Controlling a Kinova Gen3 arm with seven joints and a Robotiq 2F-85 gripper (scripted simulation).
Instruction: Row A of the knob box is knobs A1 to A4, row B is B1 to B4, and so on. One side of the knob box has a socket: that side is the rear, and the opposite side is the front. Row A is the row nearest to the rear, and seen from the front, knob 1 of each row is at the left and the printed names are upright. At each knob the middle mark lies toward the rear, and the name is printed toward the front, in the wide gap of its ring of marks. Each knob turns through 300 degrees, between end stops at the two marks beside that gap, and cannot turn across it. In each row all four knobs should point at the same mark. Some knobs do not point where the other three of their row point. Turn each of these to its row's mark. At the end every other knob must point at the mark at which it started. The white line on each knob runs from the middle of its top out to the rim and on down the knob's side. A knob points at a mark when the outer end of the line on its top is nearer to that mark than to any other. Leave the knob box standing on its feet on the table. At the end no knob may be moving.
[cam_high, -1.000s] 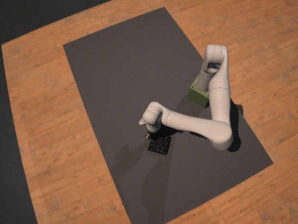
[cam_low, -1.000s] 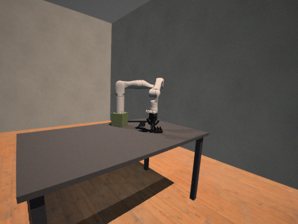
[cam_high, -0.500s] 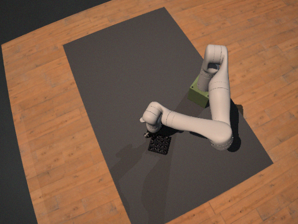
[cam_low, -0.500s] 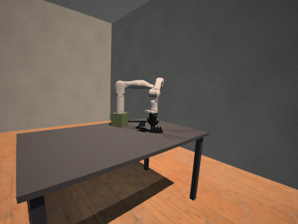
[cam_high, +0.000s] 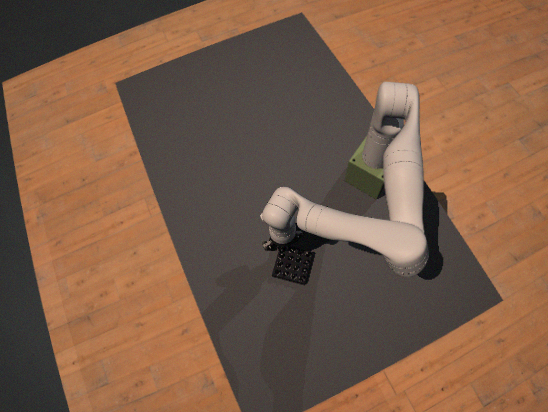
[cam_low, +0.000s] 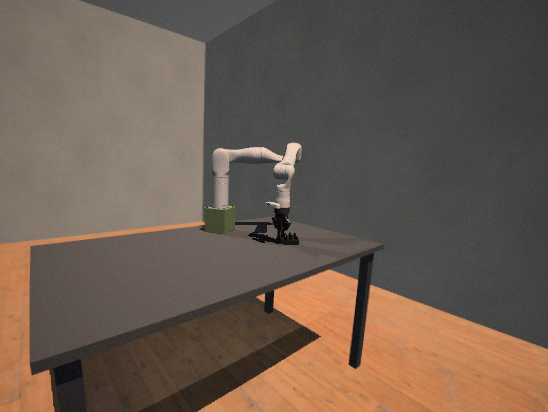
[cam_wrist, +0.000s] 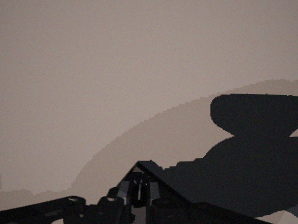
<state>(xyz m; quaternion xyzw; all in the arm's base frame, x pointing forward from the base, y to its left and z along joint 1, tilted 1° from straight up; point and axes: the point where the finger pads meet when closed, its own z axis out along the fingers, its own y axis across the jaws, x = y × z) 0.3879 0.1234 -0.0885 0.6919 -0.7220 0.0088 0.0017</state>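
The black knob box (cam_high: 291, 281) (cam_low: 292, 242) stands on the grey table, its rows of small dark knobs partly visible in the top view. In the wrist view only one corner of the box (cam_wrist: 170, 187) shows. My gripper (cam_low: 280, 240) (cam_wrist: 139, 195) points down at that corner, its fingers nearly closed around the corner knob (cam_wrist: 140, 189), on which a thin pale line shows. The arm hides the fingers in the top view. The printed names, most marks and the other knobs' lines are too small or hidden to read. The socket is not visible.
The green base block (cam_high: 366, 179) (cam_low: 220, 220) carries the arm (cam_high: 350, 227) (cam_low: 250, 154), whose forearm passes above the table (cam_high: 215, 130) (cam_low: 150, 280). Shadows of the arm fall on the table around the box. The table's nearest long edge is left of the box in the top view.
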